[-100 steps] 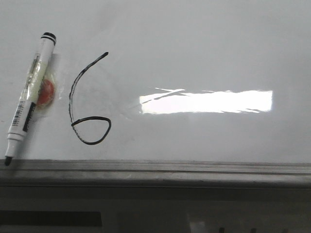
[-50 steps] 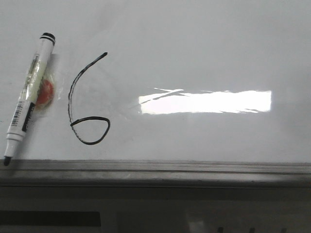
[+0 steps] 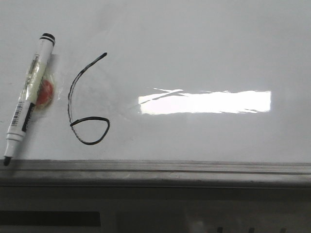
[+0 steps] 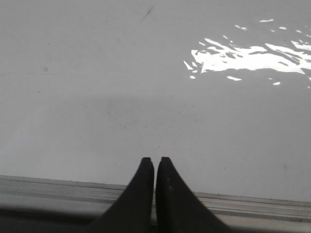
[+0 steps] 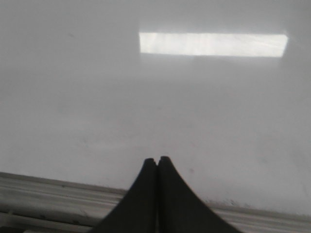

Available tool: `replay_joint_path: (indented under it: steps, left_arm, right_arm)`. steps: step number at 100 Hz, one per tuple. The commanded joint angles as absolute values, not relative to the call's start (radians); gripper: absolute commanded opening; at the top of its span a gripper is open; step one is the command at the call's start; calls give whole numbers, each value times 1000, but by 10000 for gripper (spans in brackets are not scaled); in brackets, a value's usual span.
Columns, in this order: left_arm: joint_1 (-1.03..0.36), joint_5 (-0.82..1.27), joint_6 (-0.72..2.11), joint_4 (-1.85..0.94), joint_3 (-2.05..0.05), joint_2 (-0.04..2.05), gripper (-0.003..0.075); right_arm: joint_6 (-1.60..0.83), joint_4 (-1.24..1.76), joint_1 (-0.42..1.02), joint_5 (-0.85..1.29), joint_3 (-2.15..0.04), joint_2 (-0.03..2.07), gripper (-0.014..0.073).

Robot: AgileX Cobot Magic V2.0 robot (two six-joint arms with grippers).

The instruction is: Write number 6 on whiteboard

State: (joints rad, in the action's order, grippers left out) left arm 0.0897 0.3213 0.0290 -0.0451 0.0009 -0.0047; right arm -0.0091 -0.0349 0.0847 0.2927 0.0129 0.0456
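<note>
One whiteboard [image 3: 204,58] filled the front view, glossy and faintly smudged, with a single bright rectangular reflection [image 3: 204,102] lying across its middle-right. On it stood one number 6 [image 3: 86,104], drawn in thin black line on the left half of the board: a long curved stroke that started high and swept down into a small closed loop just above the grey edge rail [image 3: 155,167]. There was one marker [image 3: 28,99], white-bodied with a black end cap, lying tilted on the board just to the left of the 6, its uncapped dark tip touching the rail. One red-orange blob [image 3: 44,93] showed beside the marker's barrel, partly hidden by it. Neither arm appeared in the front view. Each wrist camera showed its own gripper, two in all: the left gripper [image 4: 155,162] had its two black fingers pressed together with nothing between them, and the right gripper [image 5: 157,161] was likewise closed on nothing, both over bare white board near the rail.
</note>
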Motion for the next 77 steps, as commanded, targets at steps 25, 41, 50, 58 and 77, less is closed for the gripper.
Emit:
replay_joint_path:
  steps: [25, 41, 50, 58, 77]
  left_arm:
    - [92, 254, 27, -49, 24, -34, -20]
    - [92, 254, 27, -49, 24, -34, -20]
    - [92, 254, 27, -49, 24, -34, -20]
    - [92, 254, 27, -49, 24, -34, -20]
    - [92, 254, 27, -49, 24, -34, -20]
  right_arm:
    - [-7, -57, 52, 309, 26, -25, -64]
    - [-7, -57, 52, 309, 26, -25, -64]
    - [-7, -57, 52, 309, 26, -25, -64]
    - [-7, -57, 52, 309, 26, -25, -64]
    - [-7, -57, 52, 309, 26, -25, -64]
